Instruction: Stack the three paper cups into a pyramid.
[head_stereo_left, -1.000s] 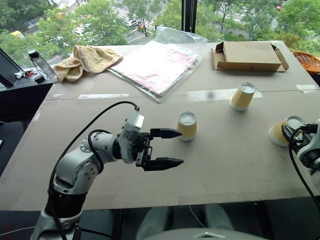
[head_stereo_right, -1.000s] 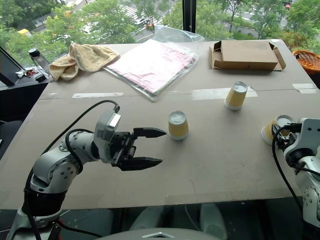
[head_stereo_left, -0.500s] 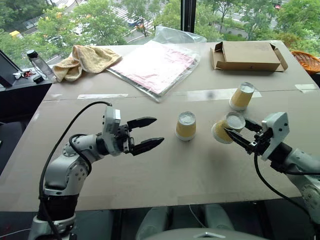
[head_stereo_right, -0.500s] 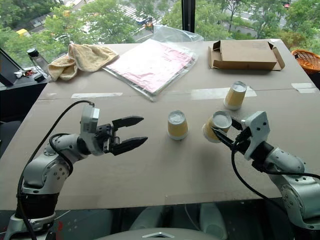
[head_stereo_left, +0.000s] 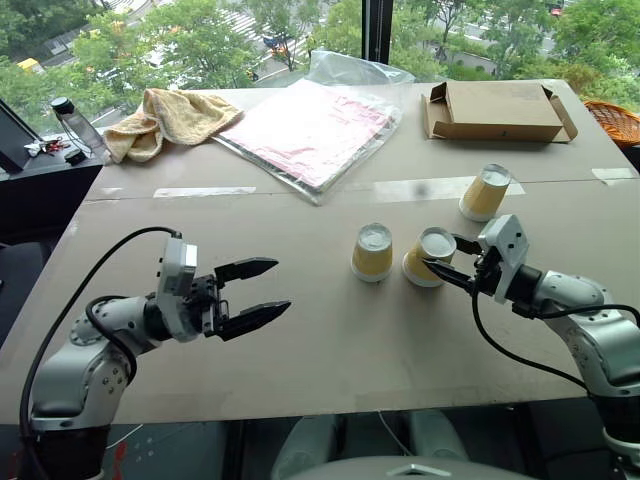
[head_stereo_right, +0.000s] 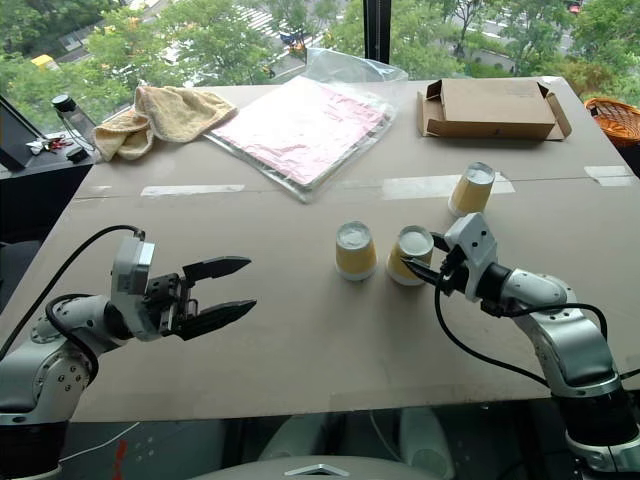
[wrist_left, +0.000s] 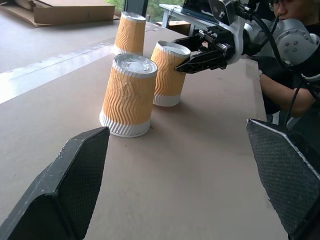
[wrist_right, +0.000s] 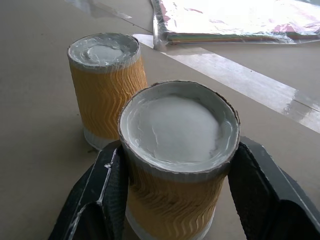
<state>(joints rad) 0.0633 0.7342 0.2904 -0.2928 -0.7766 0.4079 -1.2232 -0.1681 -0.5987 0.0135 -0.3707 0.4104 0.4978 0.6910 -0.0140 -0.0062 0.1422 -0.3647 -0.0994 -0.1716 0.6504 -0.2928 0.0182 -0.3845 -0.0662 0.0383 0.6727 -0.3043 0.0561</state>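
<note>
The three paper cups all stand upside down, white bases up, which is the way a pyramid needs them: flat tops to carry the one above. The middle cup stands free on the bench, and the held cup sits just to its right, tilted a little, its rim at or just above the surface; whether it has fully landed I cannot tell. The right gripper is closed on this cup near its top, one finger on each side as the right wrist view shows, so the cup can be set down beside its neighbour as the second piece of the bottom row. The two look close but apart, a sensible gap for a cup to bridge. The far cup waits farther back and to the right, well apart from the pair, and is likely meant for the top. The left gripper hangs over the bare bench to the left with its fingers spread wide and nothing between them, kept out of the way of the placing. Beyond lie a plastic sleeve of pink sheets, a towel and a flat cardboard box, none of them in the working area.
</note>
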